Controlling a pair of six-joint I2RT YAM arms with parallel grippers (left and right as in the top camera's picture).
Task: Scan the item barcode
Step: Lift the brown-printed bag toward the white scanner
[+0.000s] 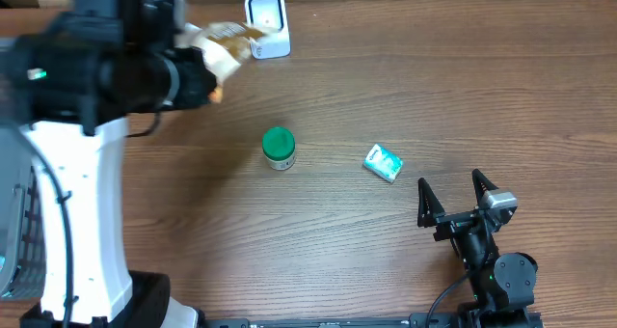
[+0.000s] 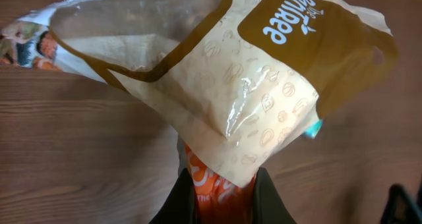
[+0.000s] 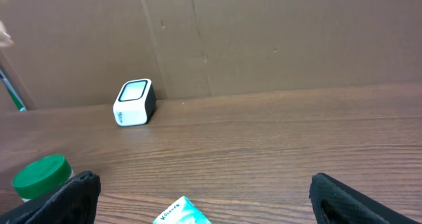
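Snack bag (image 1: 224,46) sits clenched in the left pincer (image 2: 224,194) just beside the scanner (image 1: 267,24), scan unconfirmed; right pincer (image 1: 455,198) gapes idle.

The left arm (image 1: 82,203) has a broad white lower link with a thin black cable (image 1: 60,188) running down it, and bulky black upper joints bearing a small green light (image 1: 37,74). The right arm (image 1: 496,268) is all black, with a grey block (image 1: 498,201) behind its end effector (image 1: 448,180), whose two black fingers (image 3: 66,201) taper.

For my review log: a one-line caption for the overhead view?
Left pincer holds snack bag near white scanner; green-lidded jar and teal box nearby.
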